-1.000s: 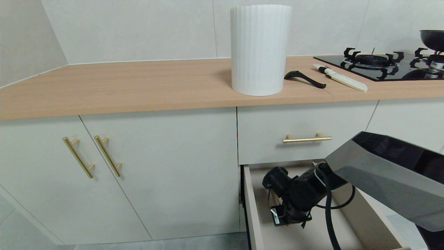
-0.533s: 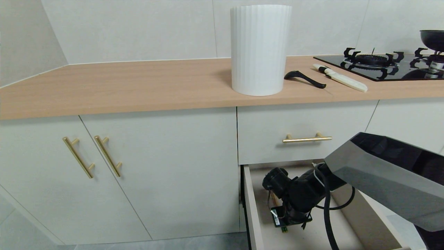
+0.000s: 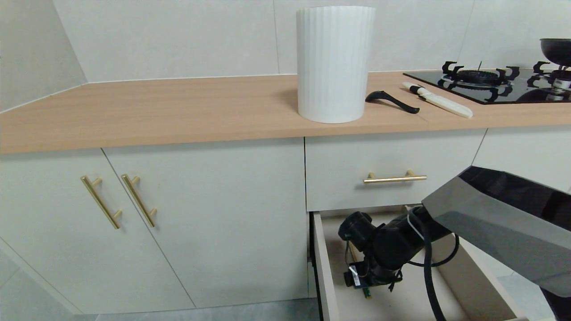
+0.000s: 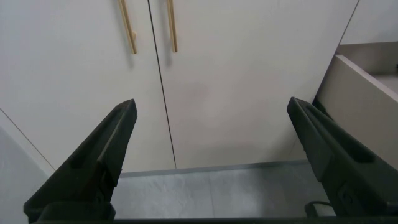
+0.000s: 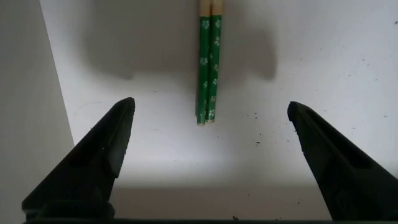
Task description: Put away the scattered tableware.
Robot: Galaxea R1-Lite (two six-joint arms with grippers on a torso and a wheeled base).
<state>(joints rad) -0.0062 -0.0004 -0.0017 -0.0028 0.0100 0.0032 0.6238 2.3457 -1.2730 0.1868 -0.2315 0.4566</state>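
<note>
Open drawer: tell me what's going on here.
The right gripper hangs open inside the pulled-out drawer, above a pair of green chopsticks lying loose on the drawer floor. The left gripper, also open, hangs low before the cabinet doors, holding nothing. On the counter, a black spoon and a white knife lie beside the white ribbed container, not yet put away.

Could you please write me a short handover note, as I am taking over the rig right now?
Right tool: open and empty, down inside the open drawer. The chopsticks lie flat on the drawer floor between its fingers, touching neither.
Left tool: open and empty, facing the cabinet doors.
Done: chopsticks are in the drawer.
Left: the spoon and knife lie on the counter beside the hob. They probably go in next, then the drawer gets shut.
</note>
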